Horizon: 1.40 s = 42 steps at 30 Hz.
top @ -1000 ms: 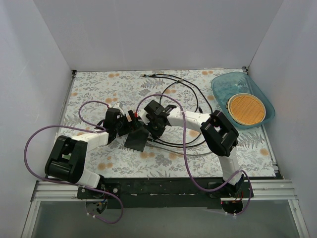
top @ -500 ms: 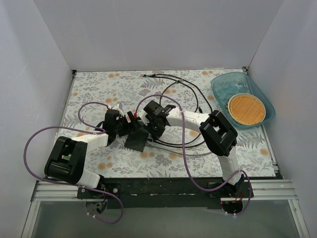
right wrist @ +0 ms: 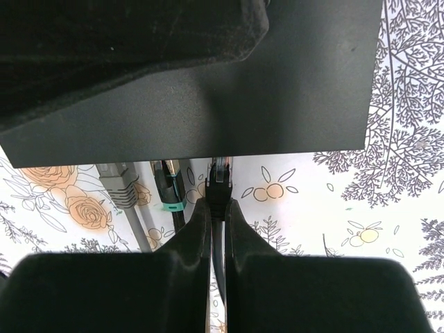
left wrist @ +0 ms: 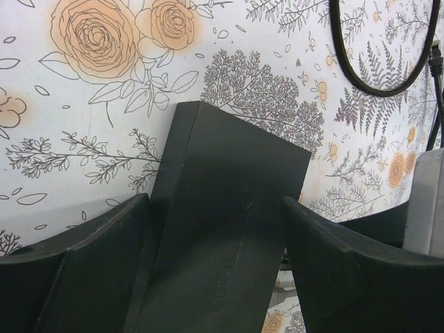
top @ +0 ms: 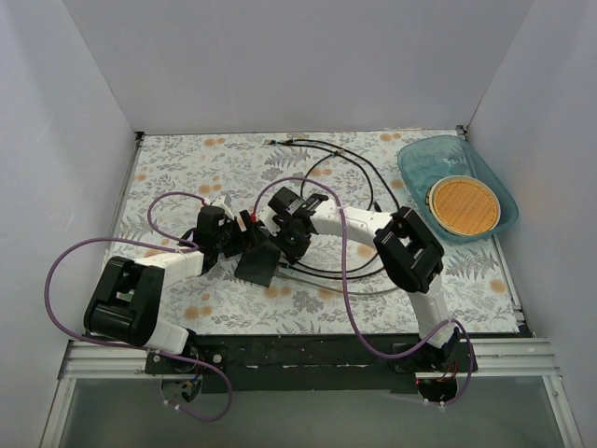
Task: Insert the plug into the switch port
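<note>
The switch (top: 258, 264), a flat black box, lies on the flowered cloth mid-table. In the left wrist view the switch (left wrist: 229, 180) sits between my left gripper's (left wrist: 215, 208) two fingers, which press against its long sides. My right gripper (right wrist: 217, 205) is shut on the black plug (right wrist: 219, 182). The plug's clear tip meets the switch's (right wrist: 277, 90) port edge. From above, the left gripper (top: 244, 245) and the right gripper (top: 278, 248) meet over the switch from either side.
A grey plug (right wrist: 118, 184) and a black plug with a teal band (right wrist: 168, 189) sit in ports to the left of mine. Black cables (top: 345, 166) loop behind. A blue tray (top: 412, 173) holding a woven disc (top: 463, 205) stands at the back right.
My left gripper's fingers have come in against the switch's sides. The right arm has edged slightly left with the plug.
</note>
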Tool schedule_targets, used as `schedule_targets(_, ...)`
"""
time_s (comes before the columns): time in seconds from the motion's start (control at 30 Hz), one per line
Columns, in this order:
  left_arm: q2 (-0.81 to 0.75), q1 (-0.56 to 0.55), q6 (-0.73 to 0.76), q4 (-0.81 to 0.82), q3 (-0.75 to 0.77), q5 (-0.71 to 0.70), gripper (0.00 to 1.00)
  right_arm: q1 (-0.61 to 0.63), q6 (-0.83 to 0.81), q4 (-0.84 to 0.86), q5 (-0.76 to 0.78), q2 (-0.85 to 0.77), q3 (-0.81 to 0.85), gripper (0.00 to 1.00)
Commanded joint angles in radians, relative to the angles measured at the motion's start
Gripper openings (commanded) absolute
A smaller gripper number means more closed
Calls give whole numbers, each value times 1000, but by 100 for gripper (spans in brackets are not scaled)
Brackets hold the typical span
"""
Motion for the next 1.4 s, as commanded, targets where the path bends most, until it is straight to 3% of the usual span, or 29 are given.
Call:
schedule_targets(0.0, -20, -21, -12, 19, 12, 149, 73, 23, -21, 92, -45, 12, 95, 1)
schedule_targets(0.37, -20, -24, -3, 31, 17, 179, 74, 23, -33, 81, -49, 33, 155, 1)
schedule_targets(0.9, 4, -46, 20, 63, 20, 227, 73, 21, 14, 302, -72, -31, 5, 1)
schedule_targets(1.37, 27, -136, 74, 62, 61, 224, 72, 21, -1, 284, -66, -17, 74, 1)
